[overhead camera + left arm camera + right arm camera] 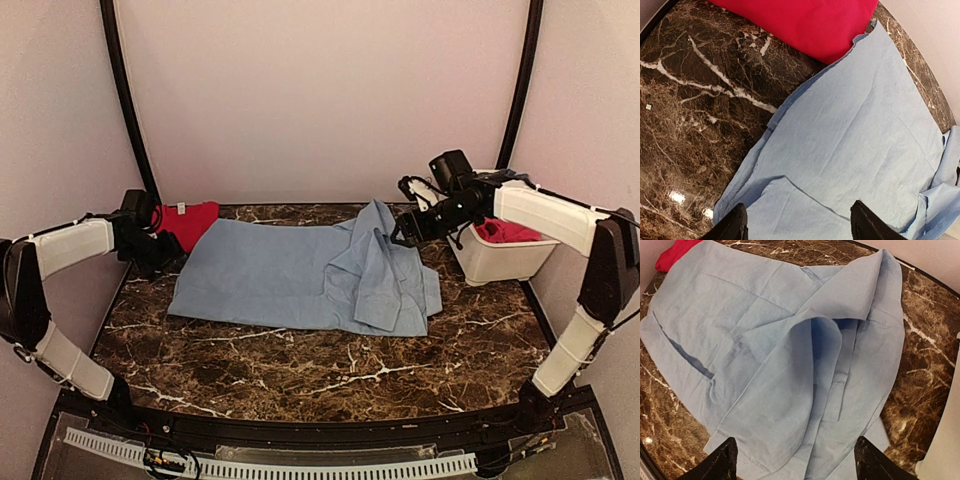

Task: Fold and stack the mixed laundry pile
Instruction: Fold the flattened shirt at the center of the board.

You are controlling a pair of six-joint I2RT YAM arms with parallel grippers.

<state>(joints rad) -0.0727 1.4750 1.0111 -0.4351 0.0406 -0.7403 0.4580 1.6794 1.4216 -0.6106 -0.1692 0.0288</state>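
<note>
Both hands are empty: left gripper has its fingers spread wide over the flat lower-left edge of the light-blue shirt, and right gripper is equally wide above the bunched side. The shirt lies mid-table in the top view, left half flat, right half rumpled into a raised layered fold; red piece touches its upper-left corner, and more red cloth sits in the white tub at right. Risk, my read: a pinch on the rumpled side catches the wrong number of layers and the fold comes out skewed, and tugging the left edge could drag the red piece along.

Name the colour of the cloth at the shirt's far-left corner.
The soft cloth is red; best in left wrist view.
</note>
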